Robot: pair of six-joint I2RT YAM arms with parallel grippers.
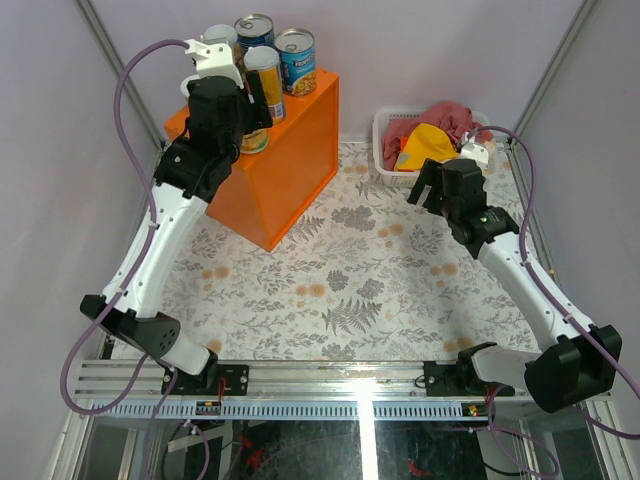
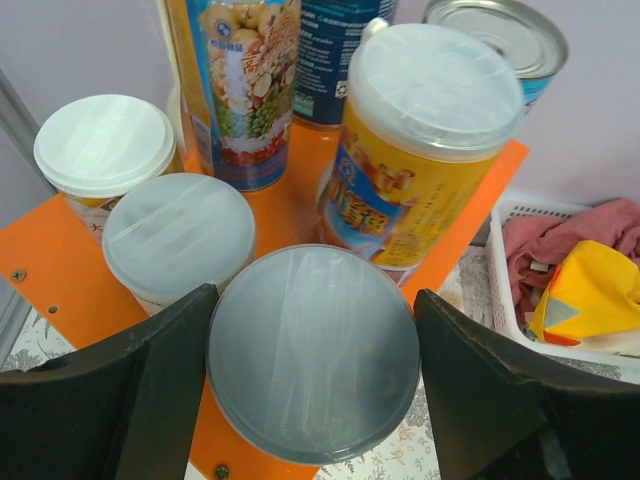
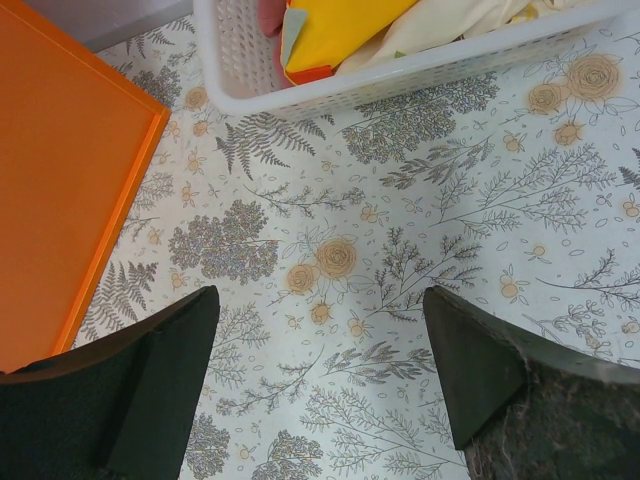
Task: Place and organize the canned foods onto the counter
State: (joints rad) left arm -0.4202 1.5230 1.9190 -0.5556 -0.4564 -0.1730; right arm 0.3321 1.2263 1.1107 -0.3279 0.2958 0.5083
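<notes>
Cans [image 2: 312, 350]: seven. Orange counter [image 1: 290, 170]: one. White basket [image 3: 420, 75]: one. Robot arms [image 1: 165, 235]: two.

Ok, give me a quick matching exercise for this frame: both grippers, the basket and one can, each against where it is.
1 left gripper
2 right gripper
3 white basket
4 silver-topped can

A holds cloths
B on the orange counter
C open over the patterned table
D straddling a clear-lidded can

Pairs: 1-D, 2-C, 3-A, 4-B

Floral-cloth table [image 1: 350, 290] w/ orange counter [image 1: 280, 175] & white basket [image 1: 381, 138]
</notes>
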